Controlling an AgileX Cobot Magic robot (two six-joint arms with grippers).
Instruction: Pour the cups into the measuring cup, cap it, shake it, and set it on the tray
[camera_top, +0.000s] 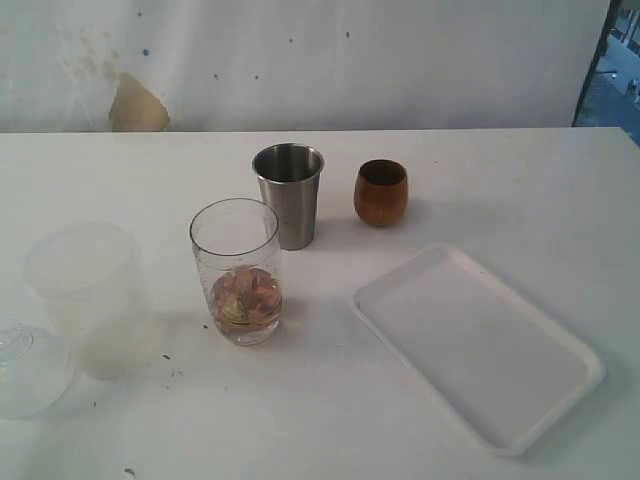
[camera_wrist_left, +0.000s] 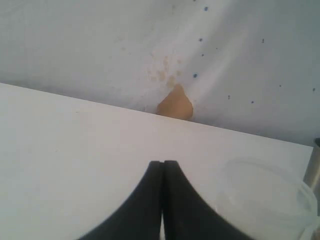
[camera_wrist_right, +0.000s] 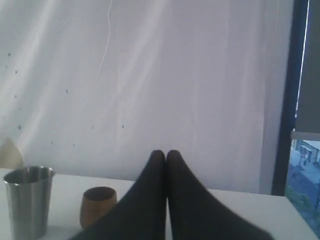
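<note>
Standing mid-surface, exterior view: a tall clear straight-sided measuring cup, upright and uncapped, with a brownish-pink mass at its bottom.
Tumbler, exterior view: a tapered brushed-steel tumbler, upright just behind the measuring cup. Whether the two touch I cannot tell.
Wooden cup, exterior view: a small rounded brown wooden cup, upright to the right of the tumbler and apart from it.
Tray, exterior view: a flat white rectangular tray with rounded corners, lying askew to the right of the measuring cup.
Frosted cup, exterior view: a wide frosted translucent plastic cup, upright to the left of the measuring cup and apart from it.
Cap, exterior view: a clear domed plastic lid, just beside the frosted cup and cut off by the picture's edge.
Surface, exterior view: a white surface carrying all of these, with a few dark specks.
Left gripper, left wrist view: the black left gripper has its fingers pressed together on nothing. The frosted cup's rim shows close by, and a tan stain marks the wall beyond.
Right gripper, right wrist view: the black right gripper has its fingers together on nothing. Beyond it the tumbler and the wooden cup stand side by side before a white curtain.
</note>
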